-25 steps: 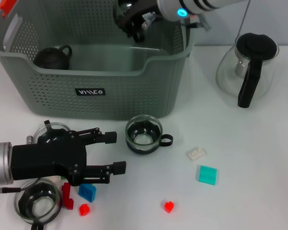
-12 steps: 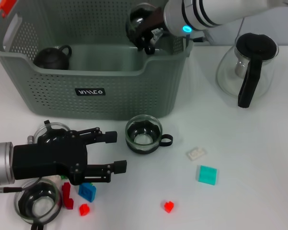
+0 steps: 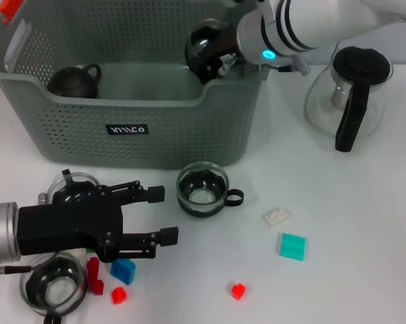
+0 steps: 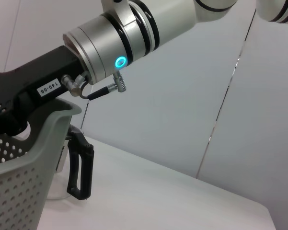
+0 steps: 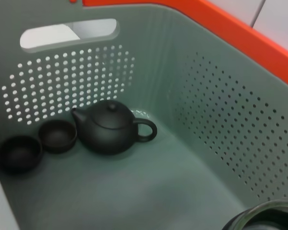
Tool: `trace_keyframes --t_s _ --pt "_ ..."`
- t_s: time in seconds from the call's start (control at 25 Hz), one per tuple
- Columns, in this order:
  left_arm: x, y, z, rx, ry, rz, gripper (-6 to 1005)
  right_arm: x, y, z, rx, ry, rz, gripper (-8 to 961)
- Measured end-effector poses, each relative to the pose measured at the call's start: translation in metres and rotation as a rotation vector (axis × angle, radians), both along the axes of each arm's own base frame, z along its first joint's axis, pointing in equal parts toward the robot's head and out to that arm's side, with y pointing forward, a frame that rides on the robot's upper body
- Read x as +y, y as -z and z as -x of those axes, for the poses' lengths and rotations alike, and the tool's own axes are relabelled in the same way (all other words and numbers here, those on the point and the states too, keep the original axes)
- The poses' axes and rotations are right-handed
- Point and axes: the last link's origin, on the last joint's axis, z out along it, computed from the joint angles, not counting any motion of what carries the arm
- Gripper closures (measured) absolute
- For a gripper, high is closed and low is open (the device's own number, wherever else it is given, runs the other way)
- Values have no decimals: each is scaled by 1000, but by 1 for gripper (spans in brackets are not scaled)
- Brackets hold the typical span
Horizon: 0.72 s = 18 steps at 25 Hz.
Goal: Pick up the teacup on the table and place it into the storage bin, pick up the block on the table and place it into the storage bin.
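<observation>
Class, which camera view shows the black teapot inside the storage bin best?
The right wrist view: the black teapot shows whole, with spout, lid and handle, standing on the floor of the storage bin. The head view catches only its upper part behind the bin wall. The left wrist view does not show it.

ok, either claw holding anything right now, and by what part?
Right claw carries a glass teacup over the bin; which part it grips is hidden. Left claw is open, empty.

Left pincer parted; right pincer gripping.
</observation>
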Motion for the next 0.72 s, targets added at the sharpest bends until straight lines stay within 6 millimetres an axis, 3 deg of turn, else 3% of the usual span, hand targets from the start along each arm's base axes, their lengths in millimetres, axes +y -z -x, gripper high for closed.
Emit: trace_keyframes --t_s 0.44,0.64,0.72 --pt "0 -1 1 -7 -8 -9 162 -5 -7 0 29 -10 12 888" --pt "0 -1 1 -10 -7 -13 162 -6 -11 0 42 -15 11 835" --pt "0 -1 0 -10 -6 -14 162 -6 -11 -1 40 -15 10 706"
